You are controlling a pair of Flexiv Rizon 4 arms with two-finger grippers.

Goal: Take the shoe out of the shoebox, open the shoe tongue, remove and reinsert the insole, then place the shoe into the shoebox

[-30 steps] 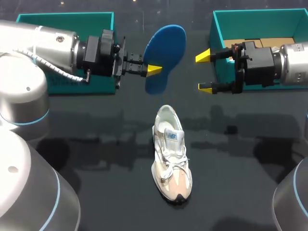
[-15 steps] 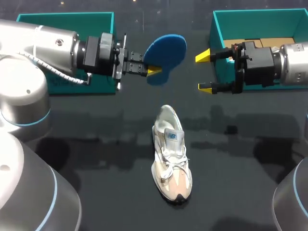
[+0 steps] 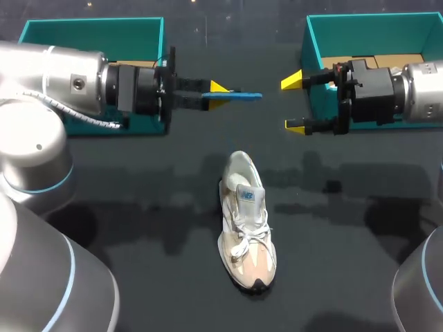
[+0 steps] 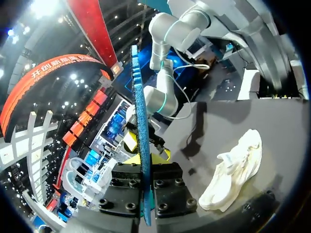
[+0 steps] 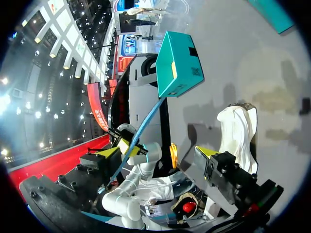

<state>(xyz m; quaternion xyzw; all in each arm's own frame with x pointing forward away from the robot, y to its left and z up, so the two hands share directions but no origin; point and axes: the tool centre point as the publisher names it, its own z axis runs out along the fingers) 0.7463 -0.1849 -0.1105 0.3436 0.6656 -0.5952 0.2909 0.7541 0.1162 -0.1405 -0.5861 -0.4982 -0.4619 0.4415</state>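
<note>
Your left end effector (image 3: 220, 95) is pinching the flat blue foam insole (image 3: 242, 95) by one side edge, with a yellow-tipped finger pressed against each face. In the head view the insole shows edge-on as a thin blue line, held above the black bench (image 3: 138, 207) and pointing toward your right arm. In the left wrist view it runs straight out between the fingers as a narrow blue strip. Your right end effector (image 3: 294, 104) has its fingers spread wide with nothing between them. It hangs just in front of the open teal cardboard shoebox (image 3: 374, 24) at the far right of the bench, and a brown cardboard sheet (image 3: 374, 62) lies inside that box. The two end effectors face each other across a gap, and the free edge of the insole is well apart from the right fingertips. The white and beige laced sneaker (image 3: 246, 221) stands upright on its sole at the middle of the bench, outside both boxes, nearer to you than either end effector. Its toe points toward you and its heel toward the far edge. A second teal cardboard box (image 3: 93, 28) sits at the far left, partly hidden behind your left arm.
</note>
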